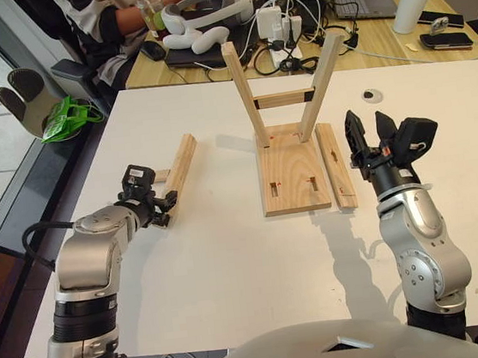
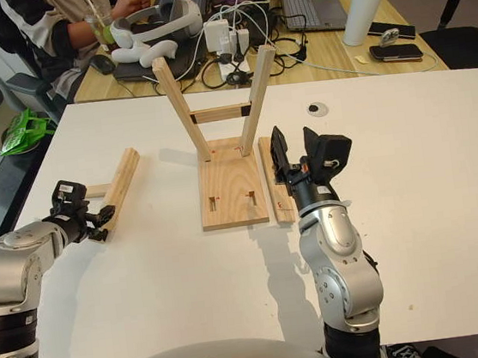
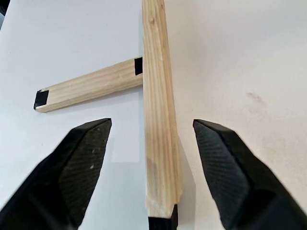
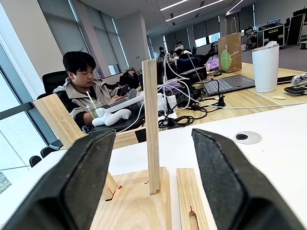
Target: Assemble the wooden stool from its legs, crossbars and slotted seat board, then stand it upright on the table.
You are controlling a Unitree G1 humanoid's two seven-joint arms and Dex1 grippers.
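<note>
Seat board [image 1: 294,181] lies flat near the middle of the white desk [image 1: 232,266], two small slots showing toward its near edge. Two legs [image 1: 245,94] stand in its far end, leaning apart from each other, and a short crossbar [image 1: 283,99] with dark ends joins them partway up. Just beside the board's right edge another wooden leg [image 1: 336,166] lies flat, roughly parallel to it, with a slot cut in its upper face. Well apart on the left lies a loose leg [image 1: 179,167], and a second crossbar [image 3: 91,86] sticks out from its side. The left gripper [image 3: 151,125] sits low at the near end of this loose leg, its fingers [image 3: 86,143] apart, one on each side of the wood with a gap to either side. The right gripper [image 1: 366,117] is raised above the desk just right of the flat leg, pointing up and away toward the standing legs, its fingers [image 4: 91,158] spread wide around nothing.
</note>
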